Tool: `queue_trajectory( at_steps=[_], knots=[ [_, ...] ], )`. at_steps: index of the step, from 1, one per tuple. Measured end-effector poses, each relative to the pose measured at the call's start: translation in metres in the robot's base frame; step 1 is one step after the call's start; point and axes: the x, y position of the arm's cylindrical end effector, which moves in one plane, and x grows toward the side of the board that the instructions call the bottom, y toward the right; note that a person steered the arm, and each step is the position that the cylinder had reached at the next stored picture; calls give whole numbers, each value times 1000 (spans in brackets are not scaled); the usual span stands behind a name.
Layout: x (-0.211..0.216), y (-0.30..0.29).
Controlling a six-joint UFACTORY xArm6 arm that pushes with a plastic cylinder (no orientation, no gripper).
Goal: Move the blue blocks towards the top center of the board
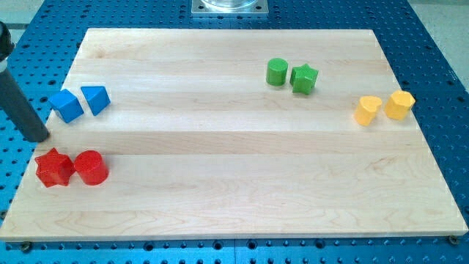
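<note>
Right of tool (pixel 38 137): blue blocks (pixel 80 103).

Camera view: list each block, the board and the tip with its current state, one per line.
blue cube: at the board's left edge, just apart from the blue triangle.
blue triangle: just right of the cube.
red star: lower left, against the red cylinder.
green cylinder, green star: paired, upper right.
yellow blocks: paired, far right.
my tip: left of and below the blue cube, apart.
board: flat.

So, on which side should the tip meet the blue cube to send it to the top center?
Its lower-left face. My tip sits just below-left of the blue cube, and the blue triangle is just off its right side, so one push probably carries both.
</note>
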Motion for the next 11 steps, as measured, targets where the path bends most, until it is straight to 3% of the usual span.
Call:
queue_trajectory(
  at_steps=[1, 2, 4, 7, 8, 10, 11],
  knots=[
    [-50, 24],
    [-71, 96],
    [-68, 213],
    [-57, 212],
    [-95, 229],
    [-133, 199],
    [-134, 210]
  ],
)
